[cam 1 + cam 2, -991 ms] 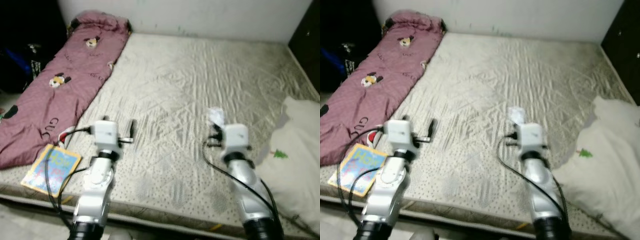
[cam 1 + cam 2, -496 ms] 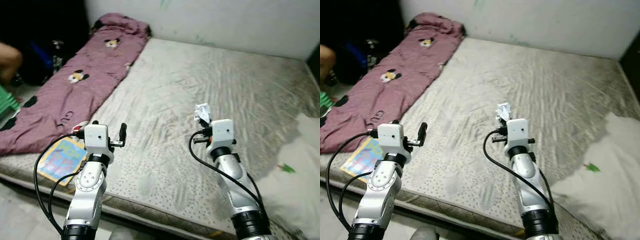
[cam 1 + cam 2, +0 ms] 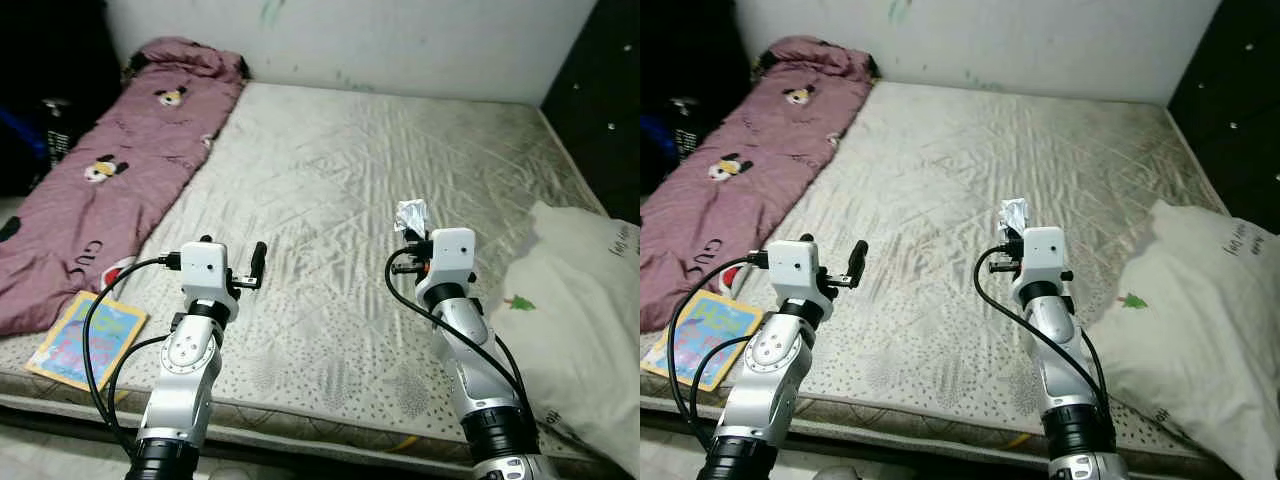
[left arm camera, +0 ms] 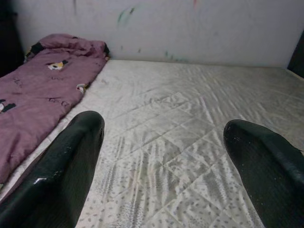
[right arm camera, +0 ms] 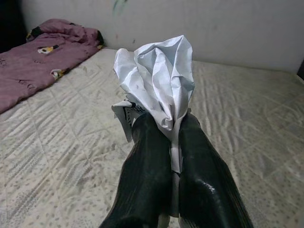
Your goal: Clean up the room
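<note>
The right pincer (image 5: 164, 142) clamped the crumpled paper (image 5: 159, 78) above the mattress (image 3: 330, 190) for disposal; at nine o'clock, the left pincer (image 4: 166, 156) gaped wide.

Crumpled paper (image 3: 1016, 213) above the mattress (image 3: 970, 170); pillow (image 3: 1185, 300) right

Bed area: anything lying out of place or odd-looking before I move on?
Yes. A colourful book lies askew at the mattress front-left corner, partly over the edge beside the maroon blanket. A white pillow slumps off the right side. The right gripper is shut on crumpled paper; the left gripper is open.
</note>
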`<state>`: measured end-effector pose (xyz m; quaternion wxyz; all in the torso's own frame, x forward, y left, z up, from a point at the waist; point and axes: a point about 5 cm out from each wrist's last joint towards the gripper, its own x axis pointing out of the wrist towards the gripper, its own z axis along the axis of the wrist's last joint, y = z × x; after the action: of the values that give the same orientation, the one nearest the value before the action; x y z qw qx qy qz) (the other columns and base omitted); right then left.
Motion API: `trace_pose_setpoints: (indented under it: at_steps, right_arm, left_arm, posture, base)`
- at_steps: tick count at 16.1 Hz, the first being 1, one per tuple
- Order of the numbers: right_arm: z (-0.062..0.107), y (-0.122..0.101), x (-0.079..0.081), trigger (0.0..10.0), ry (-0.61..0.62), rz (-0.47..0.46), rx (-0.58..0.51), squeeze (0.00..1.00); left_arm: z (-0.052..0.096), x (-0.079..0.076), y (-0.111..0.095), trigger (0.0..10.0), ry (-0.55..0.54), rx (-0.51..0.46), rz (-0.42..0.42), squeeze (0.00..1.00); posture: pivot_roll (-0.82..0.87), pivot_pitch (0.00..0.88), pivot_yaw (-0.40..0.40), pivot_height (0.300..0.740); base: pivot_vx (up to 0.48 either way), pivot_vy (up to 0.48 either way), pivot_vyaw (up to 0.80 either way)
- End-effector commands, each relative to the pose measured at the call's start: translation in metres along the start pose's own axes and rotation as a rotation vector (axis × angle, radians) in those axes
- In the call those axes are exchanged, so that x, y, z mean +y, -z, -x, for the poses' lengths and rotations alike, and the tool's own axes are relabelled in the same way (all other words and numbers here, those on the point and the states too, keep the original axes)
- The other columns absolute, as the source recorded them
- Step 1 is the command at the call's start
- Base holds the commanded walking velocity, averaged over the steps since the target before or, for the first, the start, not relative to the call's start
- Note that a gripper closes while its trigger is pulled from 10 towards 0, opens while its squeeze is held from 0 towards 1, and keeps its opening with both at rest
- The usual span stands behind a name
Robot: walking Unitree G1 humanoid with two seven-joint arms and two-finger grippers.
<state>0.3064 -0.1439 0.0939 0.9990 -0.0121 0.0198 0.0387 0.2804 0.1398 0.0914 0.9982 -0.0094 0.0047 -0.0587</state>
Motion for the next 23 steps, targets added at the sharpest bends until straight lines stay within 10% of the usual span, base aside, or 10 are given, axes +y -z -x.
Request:
trace_pose_setpoints:
  at_steps: [1,10,23]
  right_arm:
    - [0.001,0.003,0.003,10.0,-0.001,-0.012,0.016,0.00]
    - [0.009,0.016,-0.009,10.0,0.083,-0.015,0.076,0.00]
    - [0.009,0.014,-0.008,10.0,0.085,0.036,0.062,0.00]
  left_arm:
    - [0.004,0.006,0.006,10.0,-0.014,0.028,-0.012,0.00]
    - [0.004,0.008,0.005,10.0,0.049,-0.006,-0.048,0.00]
    - [0.003,0.018,0.010,10.0,-0.031,0.015,-0.140,0.00]
  posture:
    - [0.07,0.000,0.008,0.740]
    - [0.06,0.000,0.010,0.740]
    - [0.07,0.000,0.000,0.740]
  base:
    - [0.000,0.000,0.00]
    - [0.000,0.000,-0.77]
    - [0.000,0.000,0.00]
